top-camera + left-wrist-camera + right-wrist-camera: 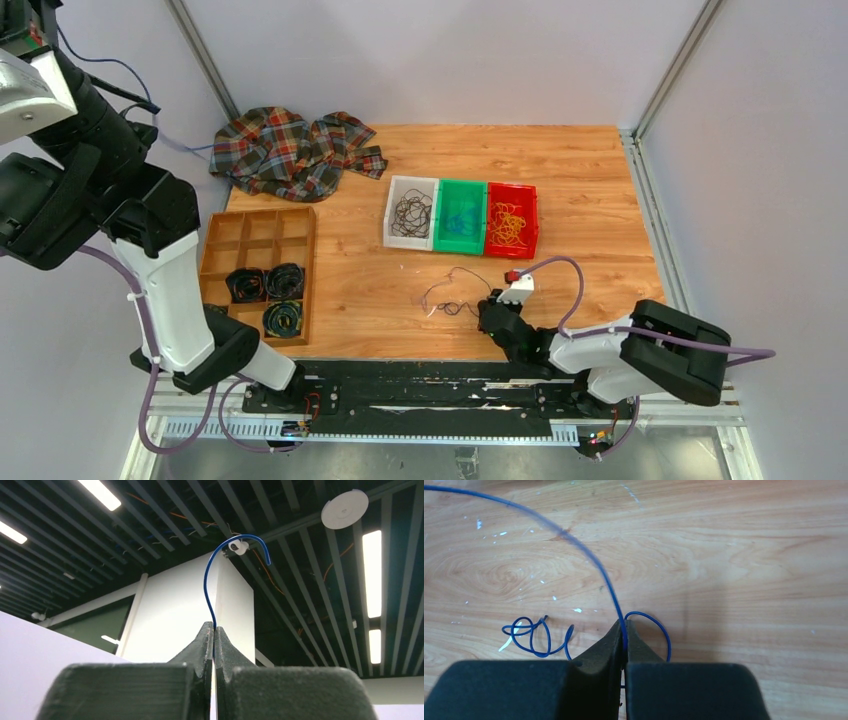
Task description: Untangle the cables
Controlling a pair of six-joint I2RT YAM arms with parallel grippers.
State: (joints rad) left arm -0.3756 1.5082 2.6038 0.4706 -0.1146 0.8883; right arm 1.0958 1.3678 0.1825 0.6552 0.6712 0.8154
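Where the camera looks down from above, the right gripper point(493, 312) lies low on the wooden table point(580, 200), at one end of a long cable point(455, 308) that loops over the wood. The left arm point(165, 300) reaches up high, and its tip is cut off at the corner. Behind the cable sit three little bins: a white bin point(392, 210) with dark wires, a green bin point(460, 183) with blue ones and a red bin point(533, 220) with yellow-orange ones. A wooden tray point(250, 230) with black coils and a checked cloth point(290, 150) lie to the left.

In the left wrist view, the left gripper point(214, 630) points up at the ceiling, its fingers squeezed together on a short blue cable point(206, 580) that curls over like a hook. Long lamps point(370, 570) and a round white disc point(345, 509) are up there.

In the right wrist view, the right gripper point(624, 630) is pinched tight on the long cable, which shows blue here. A knotty curl point(534, 635) rests near it on the scratched, speckled wood.

The step looks like pulling blue cables apart for the green bin. It would go best with a firm pinch and a slow pull, so the curl slips open and does not tighten into a knot.
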